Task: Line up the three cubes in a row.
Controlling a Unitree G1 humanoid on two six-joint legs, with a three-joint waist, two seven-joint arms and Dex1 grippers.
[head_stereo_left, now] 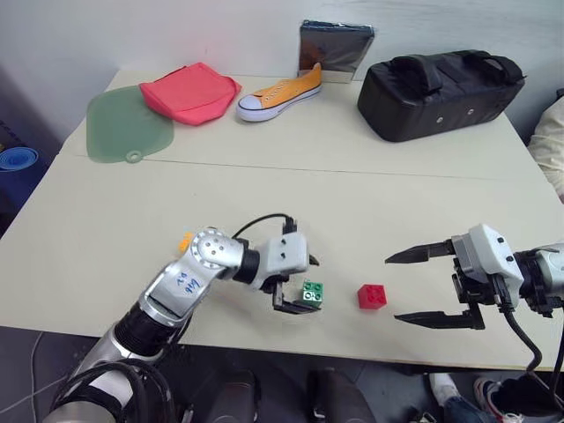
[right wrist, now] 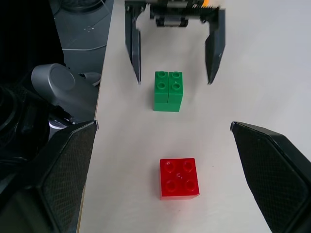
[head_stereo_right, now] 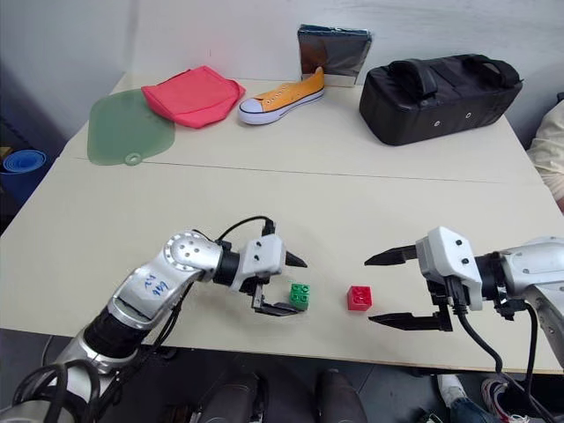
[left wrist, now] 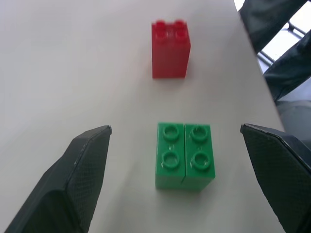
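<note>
step: green cube [head_stereo_left: 312, 292] placed, near edge | left gripper [head_stereo_right: 286, 284] jaws wide, straddling it, no contact | red cube [head_stereo_left: 372, 296] just right of green | right gripper [head_stereo_left: 419, 286] wide open, empty | orange-yellow cube [head_stereo_left: 184, 241] behind left arm | next: fetch it, extend row

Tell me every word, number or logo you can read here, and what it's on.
Nothing can be read.
Blue handwritten marks on the left arm's silver forearm: too small to make out.
Green cube, red cube, orange shoe, black bag: no lettering visible.
</note>
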